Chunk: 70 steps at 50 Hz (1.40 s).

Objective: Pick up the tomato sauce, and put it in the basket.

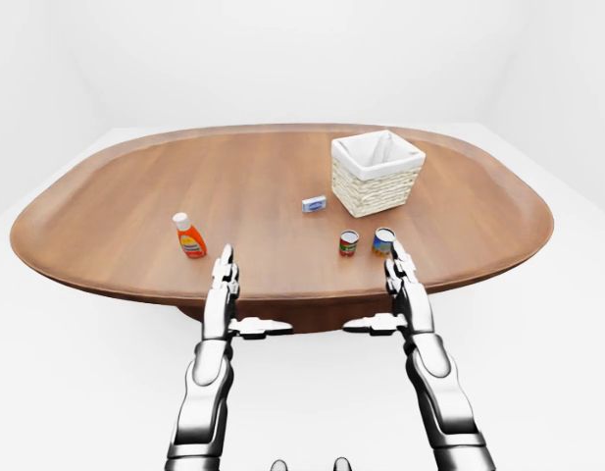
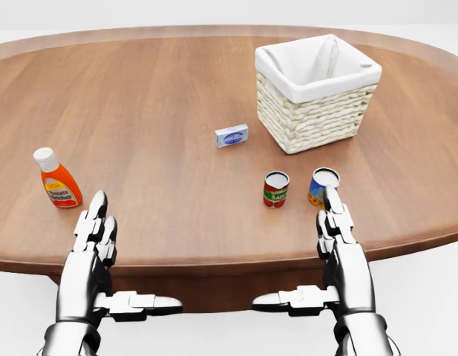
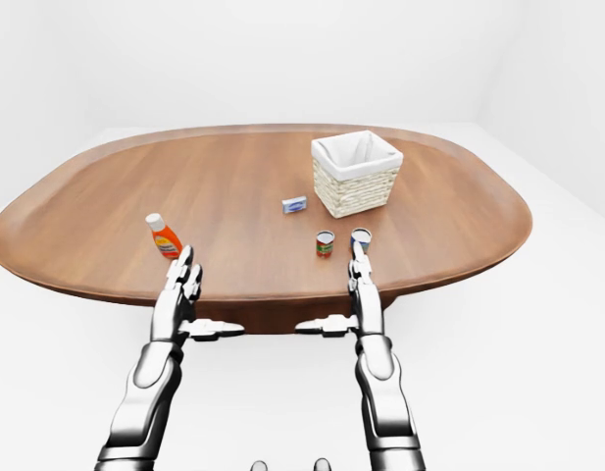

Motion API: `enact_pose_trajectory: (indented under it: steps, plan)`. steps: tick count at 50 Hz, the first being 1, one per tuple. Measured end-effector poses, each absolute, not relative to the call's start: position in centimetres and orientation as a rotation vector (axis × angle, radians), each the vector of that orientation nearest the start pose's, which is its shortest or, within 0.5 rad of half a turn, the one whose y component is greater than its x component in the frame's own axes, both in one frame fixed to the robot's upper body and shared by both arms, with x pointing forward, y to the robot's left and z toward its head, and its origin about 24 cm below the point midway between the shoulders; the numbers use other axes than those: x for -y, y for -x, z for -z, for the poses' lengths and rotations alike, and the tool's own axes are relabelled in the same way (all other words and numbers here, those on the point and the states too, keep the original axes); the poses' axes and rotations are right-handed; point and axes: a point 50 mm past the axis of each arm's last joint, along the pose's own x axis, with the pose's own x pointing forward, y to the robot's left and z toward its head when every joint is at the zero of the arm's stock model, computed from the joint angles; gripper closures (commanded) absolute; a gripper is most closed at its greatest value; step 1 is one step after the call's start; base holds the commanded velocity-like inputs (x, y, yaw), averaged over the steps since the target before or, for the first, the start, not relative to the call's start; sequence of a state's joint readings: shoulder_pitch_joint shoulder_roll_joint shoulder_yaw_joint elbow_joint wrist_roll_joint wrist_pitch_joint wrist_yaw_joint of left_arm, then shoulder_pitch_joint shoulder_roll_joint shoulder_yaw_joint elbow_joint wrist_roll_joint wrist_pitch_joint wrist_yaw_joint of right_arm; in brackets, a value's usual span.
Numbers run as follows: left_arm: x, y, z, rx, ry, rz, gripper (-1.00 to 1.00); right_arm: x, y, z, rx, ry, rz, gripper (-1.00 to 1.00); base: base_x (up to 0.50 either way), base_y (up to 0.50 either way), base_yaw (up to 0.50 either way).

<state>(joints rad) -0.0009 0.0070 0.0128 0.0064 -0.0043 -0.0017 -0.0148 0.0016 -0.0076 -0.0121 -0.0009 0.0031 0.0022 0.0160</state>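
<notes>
Reaching with my right hand (image 2: 340,245), fingers spread and empty like my left hand (image 2: 91,248), I could easily grab or topple the blue can (image 2: 323,186) just beside the red tomato sauce can (image 2: 275,188); basket (image 2: 315,111) sits beyond.

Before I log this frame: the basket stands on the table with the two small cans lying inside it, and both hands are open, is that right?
Not quite: in the head view the two cans stand on the table, outside the basket. Both hands, left and right, are open.
</notes>
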Motion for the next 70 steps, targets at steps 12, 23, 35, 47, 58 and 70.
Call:
enact_pose_trajectory:
  steps: [12,23,35,47,58,70]
  plan:
    - [-15.6,-25.3,-3.9,-0.006,-0.011,0.004,-1.0,15.4,-25.3,-3.8,-0.008,0.014,-0.013,-1.0,0.0,0.0,0.0]
    - [-15.6,-25.1,-3.9,-0.013,-0.015,0.013,-1.0,15.3,-25.3,-3.8,-0.007,0.017,-0.021,-1.0,0.0,0.0,0.0]
    - [-15.4,-24.9,-4.2,-0.002,-0.007,0.031,-1.0,15.2,-25.2,-3.9,0.0,0.023,-0.023,-1.0,0.0,0.0,0.0]
    - [-15.8,-23.7,-9.7,0.192,0.01,0.022,-1.0,14.6,-23.4,-10.4,0.22,0.091,-0.031,-1.0,0.0,0.0,0.0]
    - [-16.7,-20.4,-18.0,0.579,0.042,-0.011,-1.0,13.0,-19.0,-18.9,0.622,0.199,-0.062,-1.0,0.0,0.0,0.0]
    - [-16.8,-18.4,-20.7,0.721,0.056,-0.013,-1.0,12.8,-16.4,-21.8,0.772,0.238,-0.049,-1.0,0.0,-0.28,0.0]
